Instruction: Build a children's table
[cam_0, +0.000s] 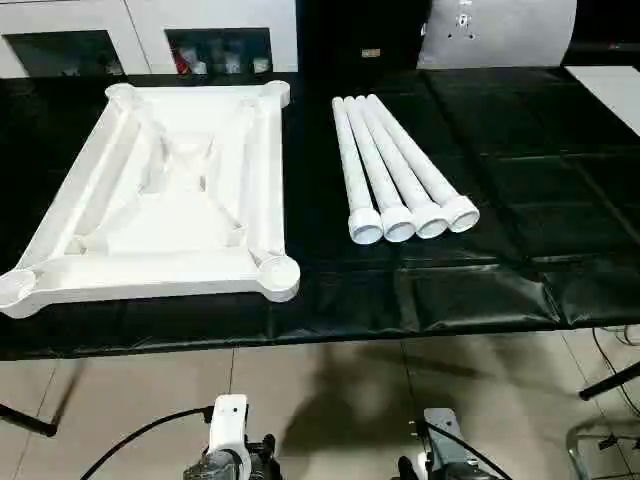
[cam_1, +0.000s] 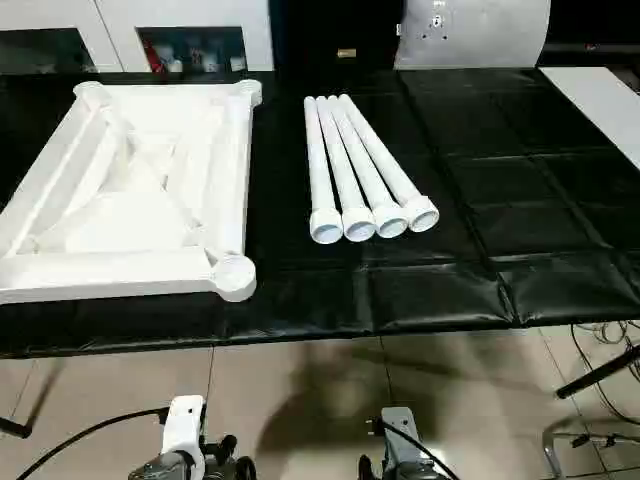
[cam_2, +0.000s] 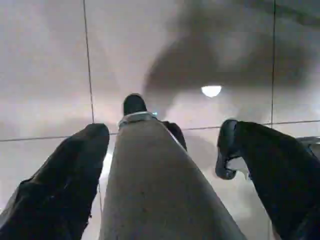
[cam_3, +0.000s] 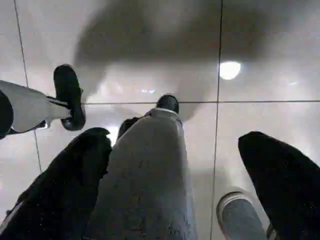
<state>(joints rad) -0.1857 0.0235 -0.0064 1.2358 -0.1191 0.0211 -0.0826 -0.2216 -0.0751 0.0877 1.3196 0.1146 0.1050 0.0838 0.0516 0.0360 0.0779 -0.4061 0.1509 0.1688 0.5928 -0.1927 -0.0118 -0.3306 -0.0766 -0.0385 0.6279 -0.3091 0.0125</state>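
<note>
The white plastic rectangular table top (cam_0: 165, 195) is seen lying upside down on the left part of a black quilted table cover (cam_0: 520, 190), ribbed underside up, with diagonal ribs meeting at the middle. Round sockets are seen at its corners; the near right socket (cam_0: 277, 272) lies close to the near edge of the cover. To the right of the top, apart from it, four long tapered white tubular legs (cam_0: 395, 170) are laid side by side, touching one another, wide open ends towards the near side and narrow ends towards the far side, fanning slightly to the right at the near end.

Both arms are hung low, below the near edge of the cover, over a pale tiled floor (cam_0: 330, 400). In the left wrist view the left gripper (cam_2: 162, 145) is seen with its two black fingers (cam_2: 65, 180) spread apart, nothing between them but the robot's grey leg below. In the right wrist view the right gripper (cam_3: 175, 150) is likewise seen with fingers (cam_3: 285, 185) apart, nothing held.

At the far side, white cabinets with glass doors (cam_0: 215, 45) and a grey panel (cam_0: 500, 30) are noted.
</note>
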